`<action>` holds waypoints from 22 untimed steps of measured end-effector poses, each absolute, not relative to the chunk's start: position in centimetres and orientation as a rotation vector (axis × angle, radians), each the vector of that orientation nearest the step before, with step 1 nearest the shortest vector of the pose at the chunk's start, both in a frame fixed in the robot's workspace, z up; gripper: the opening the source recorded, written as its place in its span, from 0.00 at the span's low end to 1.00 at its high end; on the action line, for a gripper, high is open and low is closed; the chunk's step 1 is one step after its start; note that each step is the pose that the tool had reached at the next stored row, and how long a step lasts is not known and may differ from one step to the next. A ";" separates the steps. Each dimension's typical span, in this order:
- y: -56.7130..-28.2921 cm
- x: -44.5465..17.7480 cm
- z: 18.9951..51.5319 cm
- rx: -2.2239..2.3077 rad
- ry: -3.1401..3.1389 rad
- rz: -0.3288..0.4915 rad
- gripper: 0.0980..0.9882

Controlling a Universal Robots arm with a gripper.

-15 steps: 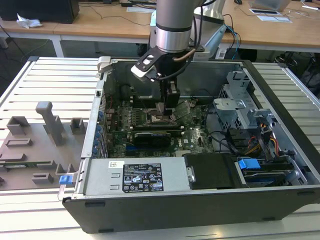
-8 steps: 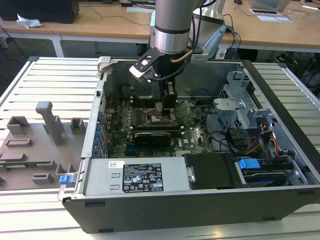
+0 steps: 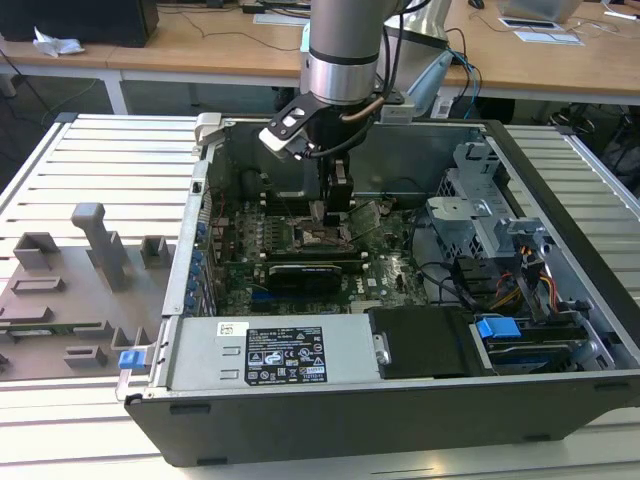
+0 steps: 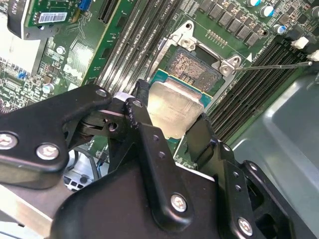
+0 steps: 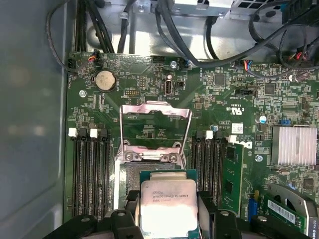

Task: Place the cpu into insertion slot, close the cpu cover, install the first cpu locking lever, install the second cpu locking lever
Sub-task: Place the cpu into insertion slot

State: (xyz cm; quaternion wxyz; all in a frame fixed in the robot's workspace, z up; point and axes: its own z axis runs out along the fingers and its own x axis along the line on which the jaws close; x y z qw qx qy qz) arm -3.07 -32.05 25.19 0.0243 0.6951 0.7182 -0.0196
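My gripper (image 4: 172,122) is shut on the cpu (image 4: 174,110), a square chip with a silver top and a green rim, pinched at two opposite edges between the black fingers (image 4: 140,107). In both wrist views the cpu (image 5: 168,209) hangs tilted just above the insertion slot (image 4: 192,67), partly covering its dark pin field. The cpu cover (image 5: 154,108) stands flipped open beyond the slot. A thin metal lever rod (image 4: 271,64) sticks out sideways from the slot's corner. In the exterior view the gripper (image 3: 335,212) reaches down into the open computer case over the insertion slot (image 3: 318,238).
Long memory slots (image 5: 89,169) flank the socket on both sides. A finned heatsink (image 5: 293,145) and black cables (image 5: 179,30) lie nearby. A black expansion card (image 3: 305,272), the power supply (image 3: 270,355) and a drive cage (image 3: 480,215) fill the case. Grey fixtures (image 3: 60,290) sit outside.
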 end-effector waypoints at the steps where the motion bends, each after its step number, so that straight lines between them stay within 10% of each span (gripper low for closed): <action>1: -32.0 -3.1 25.1 2.151 2.222 -0.061 0.50; 22: -32.0 -3.1 24.0 2.151 2.222 -0.061 0.50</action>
